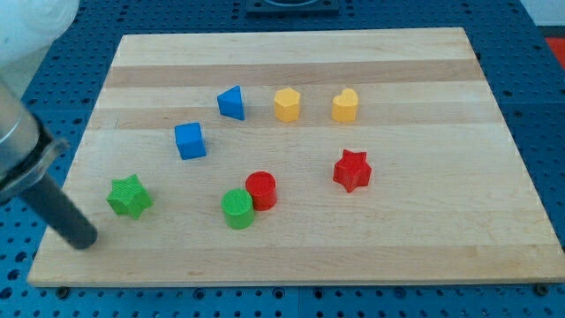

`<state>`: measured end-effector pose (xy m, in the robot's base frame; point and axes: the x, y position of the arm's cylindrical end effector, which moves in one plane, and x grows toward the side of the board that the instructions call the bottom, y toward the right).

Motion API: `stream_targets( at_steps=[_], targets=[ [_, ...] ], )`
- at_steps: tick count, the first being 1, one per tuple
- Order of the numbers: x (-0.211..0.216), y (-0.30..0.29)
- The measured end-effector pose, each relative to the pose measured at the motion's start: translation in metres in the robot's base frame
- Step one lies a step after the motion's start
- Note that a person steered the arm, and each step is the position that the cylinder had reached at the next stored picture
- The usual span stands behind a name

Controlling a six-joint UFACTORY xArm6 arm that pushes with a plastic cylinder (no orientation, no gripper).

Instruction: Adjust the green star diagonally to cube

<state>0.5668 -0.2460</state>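
Green star (129, 195) near board's left edge, my tip (84, 241) just lower-left, apart, blue cube (189, 140) upper-right

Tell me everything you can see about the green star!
The green star is a small, chunky block with a rough, ribbed surface that looks like printed plastic. It lies flat on the wooden board, near the view's left edge, toward the bottom. Nothing touches it. The blue cube sits up and to its right, the green cylinder further right. My tip is below and to its left, apart from it.
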Motion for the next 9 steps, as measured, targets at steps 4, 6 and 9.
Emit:
stream_targets(
  at_steps=[4, 6, 9],
  targets=[
    [-0.008, 0.029],
    [-0.018, 0.047],
    [-0.019, 0.051]
  ],
)
